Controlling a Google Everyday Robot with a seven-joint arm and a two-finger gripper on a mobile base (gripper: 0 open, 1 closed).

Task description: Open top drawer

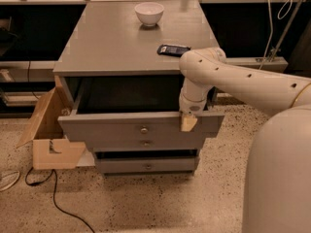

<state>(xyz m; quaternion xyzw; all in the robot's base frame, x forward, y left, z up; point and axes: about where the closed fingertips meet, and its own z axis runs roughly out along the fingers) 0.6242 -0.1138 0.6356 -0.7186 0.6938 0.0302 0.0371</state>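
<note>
At three o'clock of the knob, my gripper, grip state untellable, meets the rim of the top drawer: probably stiff, weighty.

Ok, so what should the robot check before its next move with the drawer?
1. Top drawer pulled out of the cabinet: ok, a dark gap shows behind its front.
2. Gripper at the drawer front's upper edge, right of the knob: ok.
3. Gripper's hold on the drawer: cannot tell.
4. Bowl upright on the cabinet top, back from the front edge: ok.
5. Cardboard box clear of the drawer's left end: cannot tell.
</note>
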